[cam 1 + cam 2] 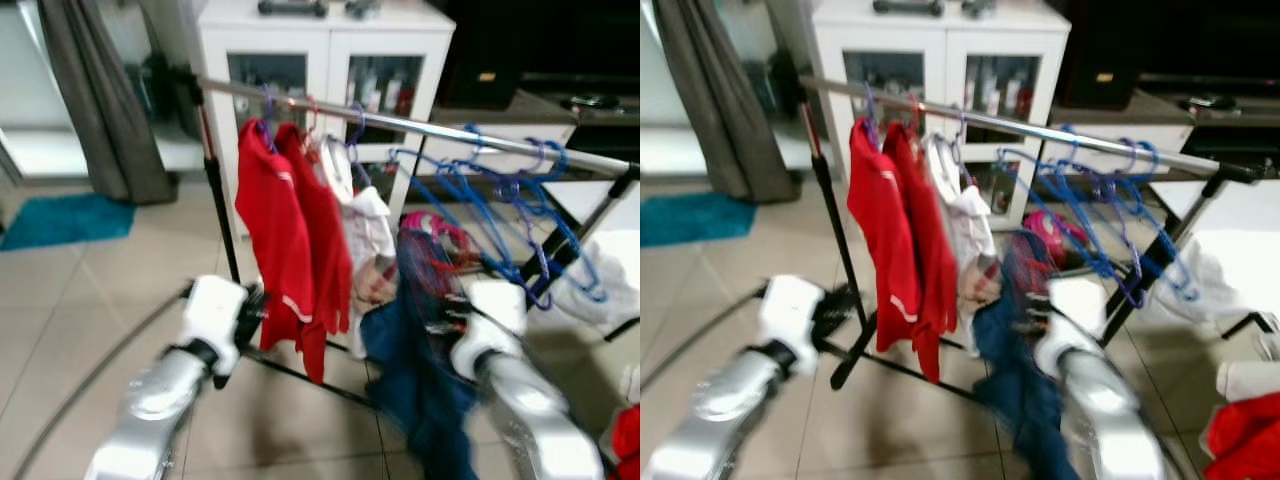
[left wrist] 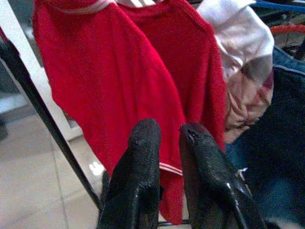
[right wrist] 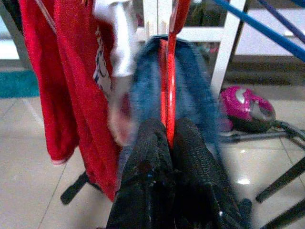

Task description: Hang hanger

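1. Hanger, red, stands upright with a blue garment draped over it; in the right wrist view the right gripper is pinched closed on its lower stem, the 2 black fingers pressed against the red bar.
2. Left eye view: that load sits low, below the rail, just beside the white shirt and the 2 red shirts already hung. Blue empty hangers crowd the rail further to the right. The right arm is blurred.
3. Right eye view: same layout; the left gripper hovers near the rack's black upright, carrying nothing.
4. Left wrist view: the left gripper's fingers stand a narrow gap apart, empty, pointing at the red shirts.
5. Step, as I judge it: carrying the loaded hanger up toward the rail. The hook is not visible.
6. Next move likely calls for raising the hook above the rail, over a free stretch between the white shirt and the blue hangers, then lowering it on.
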Controlling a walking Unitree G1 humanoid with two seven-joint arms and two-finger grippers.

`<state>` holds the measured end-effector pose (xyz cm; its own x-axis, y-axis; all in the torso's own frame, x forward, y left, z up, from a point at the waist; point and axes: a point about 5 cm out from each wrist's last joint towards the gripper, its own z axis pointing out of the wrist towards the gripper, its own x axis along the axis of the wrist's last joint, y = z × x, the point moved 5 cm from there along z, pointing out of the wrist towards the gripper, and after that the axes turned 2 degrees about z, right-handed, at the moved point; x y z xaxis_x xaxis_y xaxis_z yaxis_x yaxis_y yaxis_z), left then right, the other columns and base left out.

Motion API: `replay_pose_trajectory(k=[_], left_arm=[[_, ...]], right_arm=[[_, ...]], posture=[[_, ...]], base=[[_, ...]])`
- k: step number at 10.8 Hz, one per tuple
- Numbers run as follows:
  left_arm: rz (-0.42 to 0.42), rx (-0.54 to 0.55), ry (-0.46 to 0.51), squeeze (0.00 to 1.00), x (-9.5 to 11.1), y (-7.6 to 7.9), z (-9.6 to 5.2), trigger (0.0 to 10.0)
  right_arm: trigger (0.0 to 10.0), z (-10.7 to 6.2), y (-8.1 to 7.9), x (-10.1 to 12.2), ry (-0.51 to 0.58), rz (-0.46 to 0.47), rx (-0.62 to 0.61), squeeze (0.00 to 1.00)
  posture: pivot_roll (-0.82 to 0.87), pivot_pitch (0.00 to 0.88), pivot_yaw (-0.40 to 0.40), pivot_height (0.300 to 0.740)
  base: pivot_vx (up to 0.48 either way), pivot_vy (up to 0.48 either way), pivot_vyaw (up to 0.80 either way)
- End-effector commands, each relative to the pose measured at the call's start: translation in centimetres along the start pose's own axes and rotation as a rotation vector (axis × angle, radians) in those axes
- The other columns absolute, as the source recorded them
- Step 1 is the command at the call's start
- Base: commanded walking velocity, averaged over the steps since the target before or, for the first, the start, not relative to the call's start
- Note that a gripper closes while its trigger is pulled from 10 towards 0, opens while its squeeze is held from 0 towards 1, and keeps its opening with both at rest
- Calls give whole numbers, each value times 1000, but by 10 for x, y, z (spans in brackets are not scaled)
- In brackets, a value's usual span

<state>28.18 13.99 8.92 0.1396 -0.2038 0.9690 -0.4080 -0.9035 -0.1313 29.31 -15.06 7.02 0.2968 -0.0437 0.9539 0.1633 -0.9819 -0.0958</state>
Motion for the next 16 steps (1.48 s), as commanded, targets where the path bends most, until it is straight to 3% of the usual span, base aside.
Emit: replay_pose_trajectory(k=[1,3,6,7,9,12,16], left_arm=[[0,-21,8,0,1,8,3,10000],[8,-26,6,0,1,9,3,10000],[14,-31,9,0,2,11,5,10000],[15,-32,12,0,3,11,7,10000],[39,-62,27,0,8,16,10,10000],[51,-79,50,0,16,19,14,10000],[79,-155,67,0,26,35,18,10000]], right_arm=[[10000,-3,12,9,37,-41,-29,0],[10000,-5,13,18,74,-61,2,0],[10000,-15,-6,21,71,-63,199,0],[10000,-15,-7,25,77,-71,207,0],[10000,-9,-1,36,110,-73,163,0],[10000,-2,-8,52,143,-85,181,0],[10000,24,22,97,221,-44,28,0]], posture=[[42,1,-27,740],[39,4,-27,740],[28,3,-35,740],[25,2,-34,740],[15,0,-32,740],[10,0,-32,740],[9,1,-47,740]], base=[[270,0,0],[261,0,0],[251,0,0],[244,0,0],[244,0,0],[244,0,0],[0,0,0]])
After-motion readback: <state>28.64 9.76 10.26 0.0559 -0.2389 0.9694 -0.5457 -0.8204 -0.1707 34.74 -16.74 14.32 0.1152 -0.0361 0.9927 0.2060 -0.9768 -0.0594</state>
